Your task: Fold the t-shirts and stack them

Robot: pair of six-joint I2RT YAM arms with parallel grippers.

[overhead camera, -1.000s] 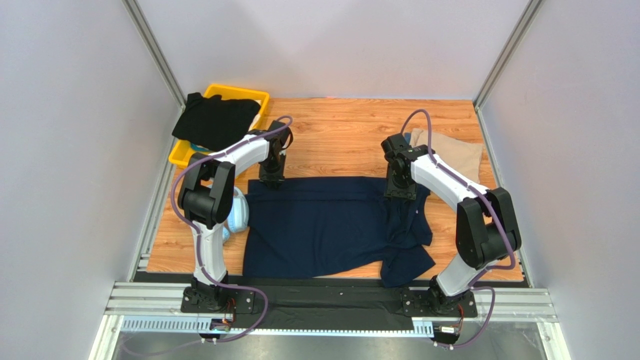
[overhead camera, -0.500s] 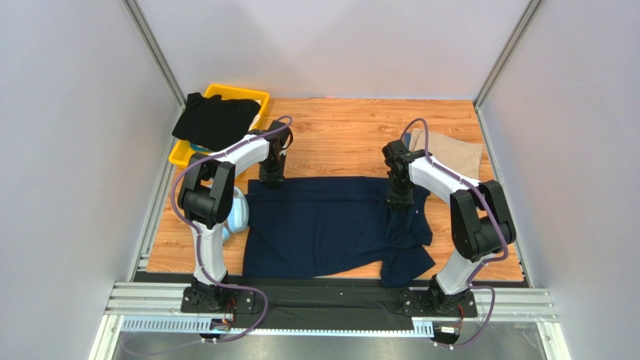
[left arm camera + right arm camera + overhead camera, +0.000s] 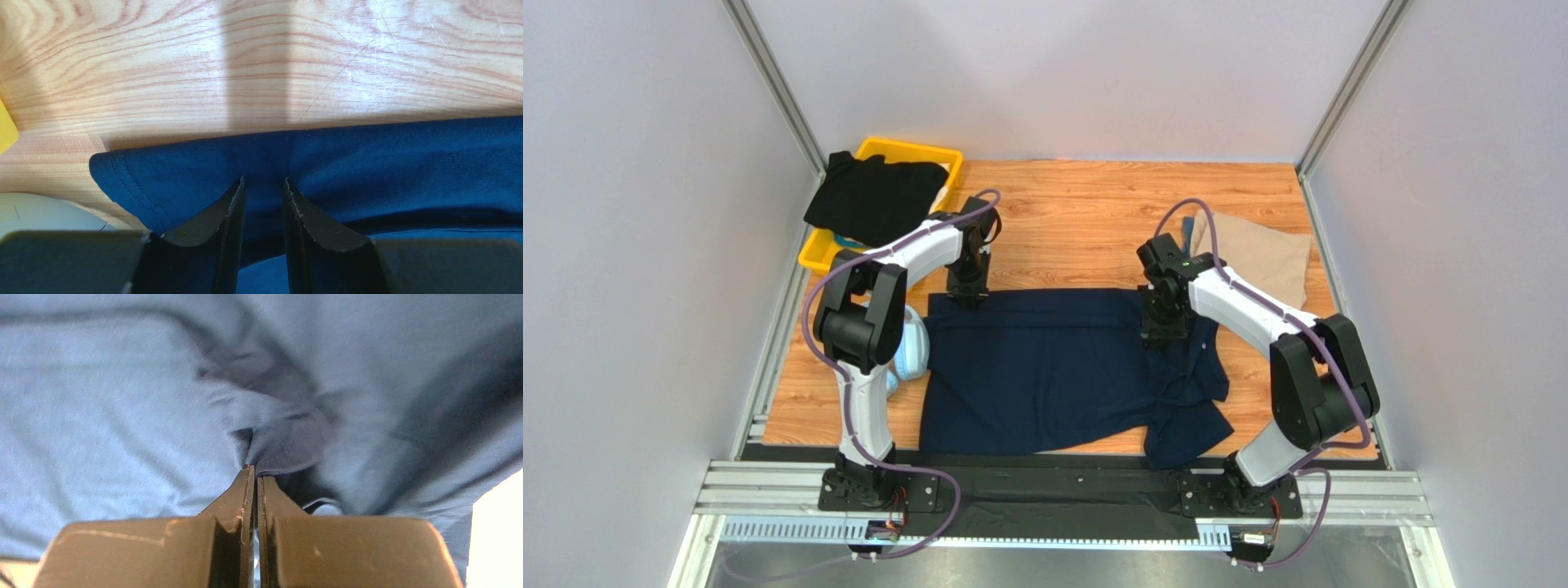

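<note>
Top external: navy t-shirt spread flat at centre, long axis L-R, body lying nearward of both grippers. Right gripper pinched tight on bunched cloth. Left gripper at far-L hem, jaws narrowly apart, hold can't tell.

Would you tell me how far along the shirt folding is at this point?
Done: perhaps the tan shirt, lying compact far right; nothing stacked. In hand: the right end effector pinches the spread navy shirt near its far edge. Left: that fold, the black shirt draped over the bin, then stacking.
</note>
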